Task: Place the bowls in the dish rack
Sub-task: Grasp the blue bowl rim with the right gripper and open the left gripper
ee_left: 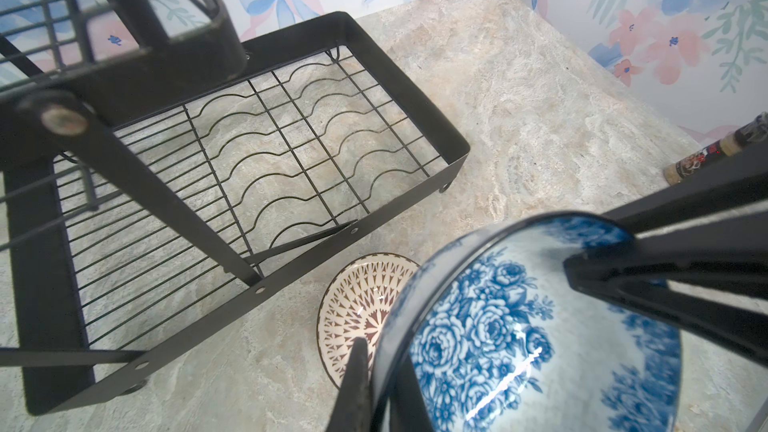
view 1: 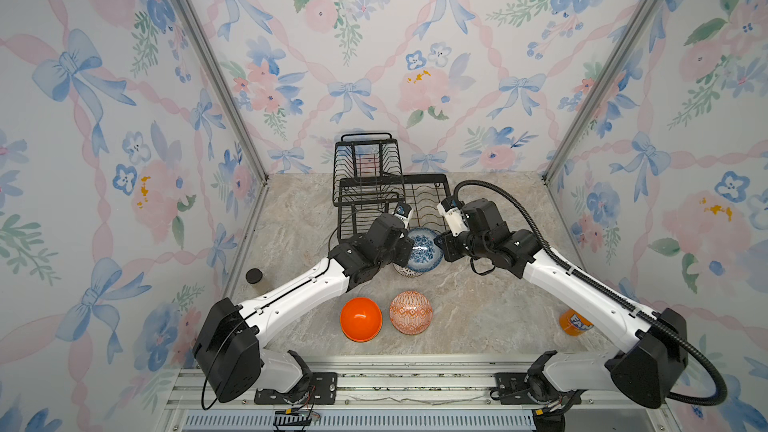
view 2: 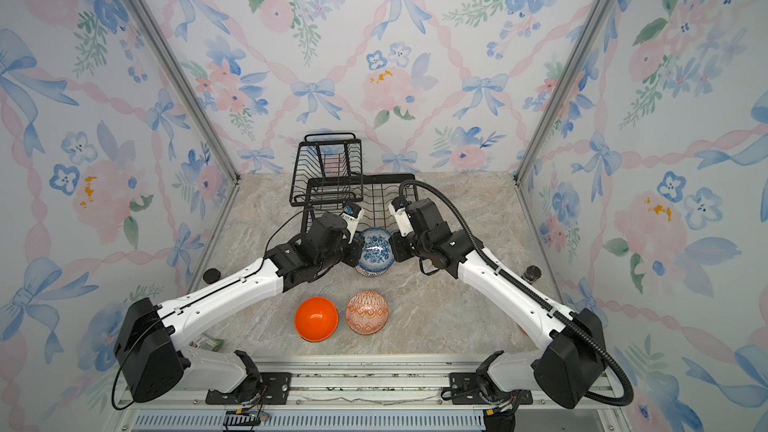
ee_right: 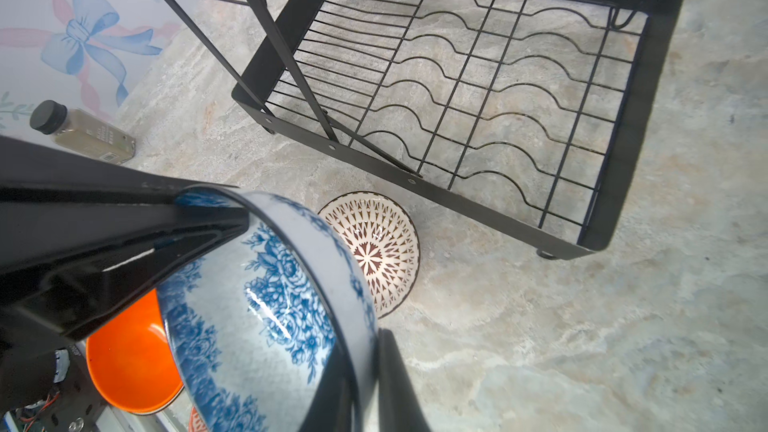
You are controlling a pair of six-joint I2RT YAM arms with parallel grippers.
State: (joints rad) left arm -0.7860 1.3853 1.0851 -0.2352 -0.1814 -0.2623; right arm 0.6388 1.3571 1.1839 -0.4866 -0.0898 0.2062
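Observation:
Both grippers hold the blue-patterned bowl (view 1: 424, 250) (view 2: 376, 249) in the air, tilted, just in front of the dish rack (view 1: 432, 184). My left gripper (ee_left: 380, 363) is shut on one side of its rim. My right gripper (ee_right: 365, 351) is shut on the opposite side. The bowl's flowered inside (ee_left: 519, 347) (ee_right: 257, 317) shows low in both wrist views. Below it on the table lies the white lattice bowl (ee_left: 361, 305) (ee_right: 378, 247). The rack's lower tray (ee_left: 399, 56) (ee_right: 648, 118) holds nothing. Nearer the front sit the plain orange bowl (view 1: 360, 318) and the orange-white geometric bowl (view 1: 410, 312).
An orange soda can (view 1: 575, 324) stands at the right, partly behind my right arm. A black-capped bottle (view 1: 254, 275) stands by the left wall and another (view 2: 532, 273) by the right wall. The raised basket (view 1: 368, 168) sits over the rack's left end.

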